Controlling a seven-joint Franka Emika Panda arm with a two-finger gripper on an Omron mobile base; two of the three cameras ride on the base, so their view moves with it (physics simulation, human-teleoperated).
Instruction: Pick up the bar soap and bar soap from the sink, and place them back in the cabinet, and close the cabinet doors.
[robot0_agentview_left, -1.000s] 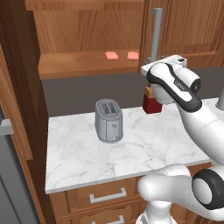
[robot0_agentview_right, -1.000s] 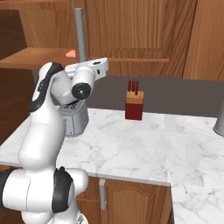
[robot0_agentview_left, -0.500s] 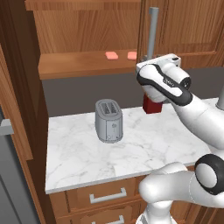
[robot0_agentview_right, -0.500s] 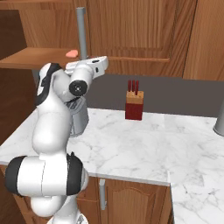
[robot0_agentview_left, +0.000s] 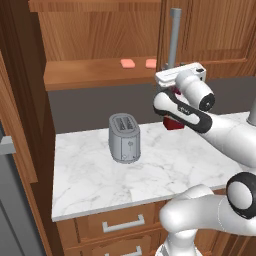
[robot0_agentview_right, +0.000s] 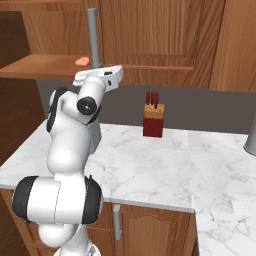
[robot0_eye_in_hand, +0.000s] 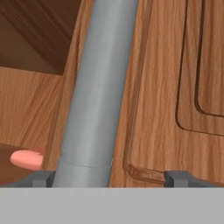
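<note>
Hand view: one long grey bar handle (robot0_eye_in_hand: 96, 87) runs close up between the two dark fingertips (robot0_eye_in_hand: 41, 178), one tip on each side of it, so the claw (robot0_eye_in_hand: 109, 178) is spread around the handle; actual contact cannot be told. Beside the handle lies the brown panelled cabinet door (robot0_eye_in_hand: 175, 87), and at the lower left edge the rounded end of one salmon-pink bar soap (robot0_eye_in_hand: 26, 159) shows on a wooden surface.

Left base view: two salmon-pink flat bar soaps (robot0_agentview_left: 128, 63), the second (robot0_agentview_left: 151, 63) just beside the first and apart from it, both lying on the plank shelf (robot0_agentview_left: 95, 75) of the brown wooden wall cabinet (robot0_agentview_left: 100, 30). White arm's hand is raised to the handle at the door's edge, near the shelf level. One grey two-slot toaster (robot0_agentview_left: 124, 138) stands upright on the white marble bench (robot0_agentview_left: 90, 170). One dark red knife block (robot0_agentview_left: 172, 122) is partly hidden behind the arm. Two wooden drawers (robot0_agentview_left: 120, 225) with short grey handles sit below the bench.

Right base view: one bar soap (robot0_agentview_right: 82, 61) visible on the shelf, the other hidden by the handle or hand. Knife block shown whole, three dark handles upright in it, standing well apart from the arm. Toaster mostly hidden behind the arm. One grey cylindrical object (robot0_agentview_right: 251, 140) at the right edge.
</note>
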